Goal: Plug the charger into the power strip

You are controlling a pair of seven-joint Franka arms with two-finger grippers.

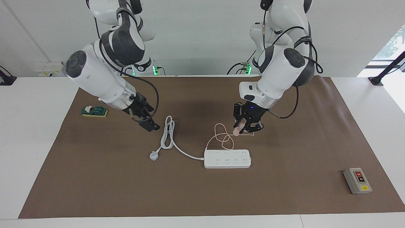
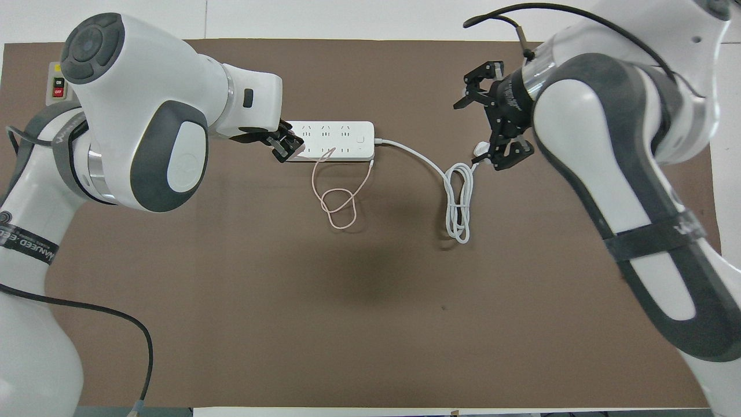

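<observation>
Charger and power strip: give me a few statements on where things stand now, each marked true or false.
1. The left gripper is shut on the charger. True.
2. The charger is plugged into the power strip. False: it is held above the mat, not yet in an outlet.
3. The right gripper holds the white plug. False: it is open and holds nothing; the plug lies on the mat.
4. The grey switch box lies toward the left arm's end of the table. True.
5. The charger's pink cable hangs looped beside the power strip. True.
</observation>
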